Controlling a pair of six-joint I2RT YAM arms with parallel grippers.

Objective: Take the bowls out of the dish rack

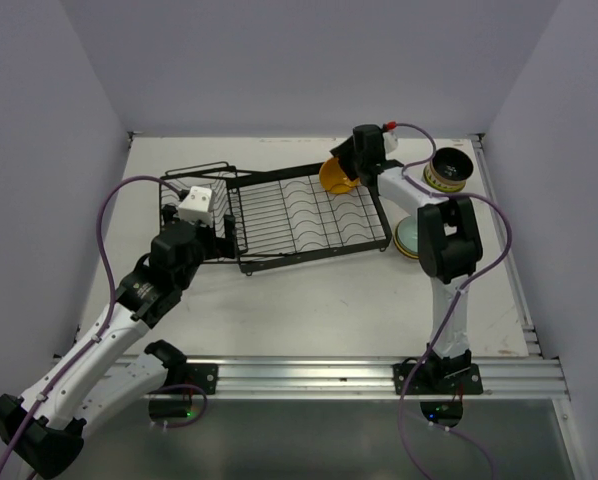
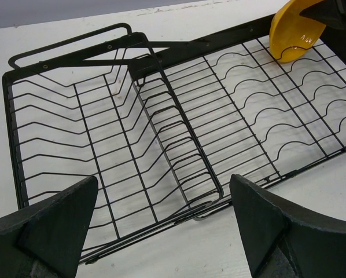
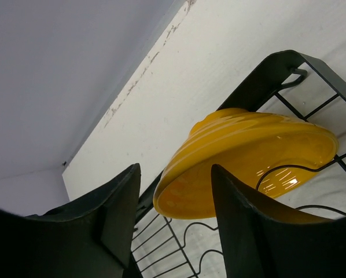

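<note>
The black wire dish rack (image 1: 299,215) lies mid-table, with its raised basket section at the left end. One orange-yellow bowl (image 1: 336,177) stands tilted at the rack's far right corner. My right gripper (image 1: 351,162) is open there; in the right wrist view its gripper (image 3: 176,231) straddles the rim of the bowl (image 3: 248,162) without clamping it. My left gripper (image 1: 205,212) is open and empty above the basket end; the left wrist view (image 2: 161,231) shows the rack (image 2: 161,145) below it and the bowl (image 2: 294,35) at the top right.
A stack of bowls topped by a dark one (image 1: 449,170) stands at the far right of the table. Another stack with a pale teal-green bowl (image 1: 406,242) sits right of the rack, partly hidden by the right arm. Walls enclose the table's left, far and right sides.
</note>
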